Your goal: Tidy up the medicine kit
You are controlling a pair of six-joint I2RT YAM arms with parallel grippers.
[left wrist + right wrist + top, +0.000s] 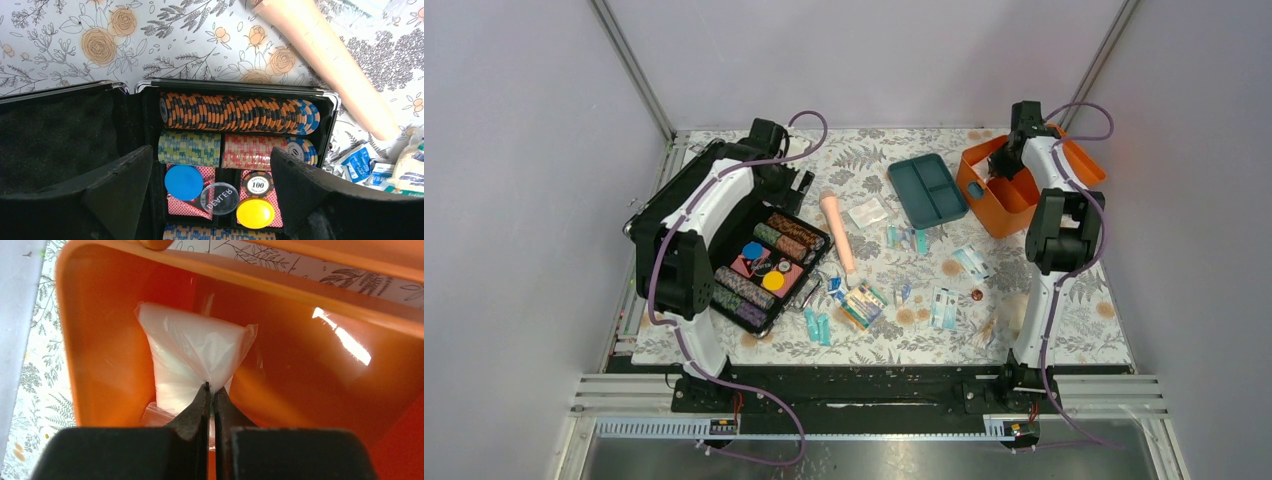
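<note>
The right gripper [211, 390] has its two fingers pressed almost together, and between the tips it pinches the edge of a white plastic bag [195, 350]. This bag hangs inside the orange box of the medicine kit [310, 365], close to one inner wall; I cannot tell if it touches the bottom. In the top view the medicine kit [1014, 205] stands at the far right of the table [1074, 320], with its lid [1084, 160] open and leaning to the far right side, and the right arm reaches down into the box from above. The dark teal tray [927, 190] is out of the box and lies flat on the table just to its left. The left gripper [210, 152] has its fingers spread wide and holds nothing. It hangs above the black case [75, 125], which lies open on the left part of the table. Inside this case there are rows of striped chip stacks [235, 112], and nearer to the camera a blue disc [184, 182], a yellow disc [255, 213] and a clear button with the word DEALER [219, 198]. A peach tube [838, 230] lies on the table just right of the case. Small packets [864, 300] in white, blue and teal are scattered over the middle of the table, between the case and the medicine kit.
</note>
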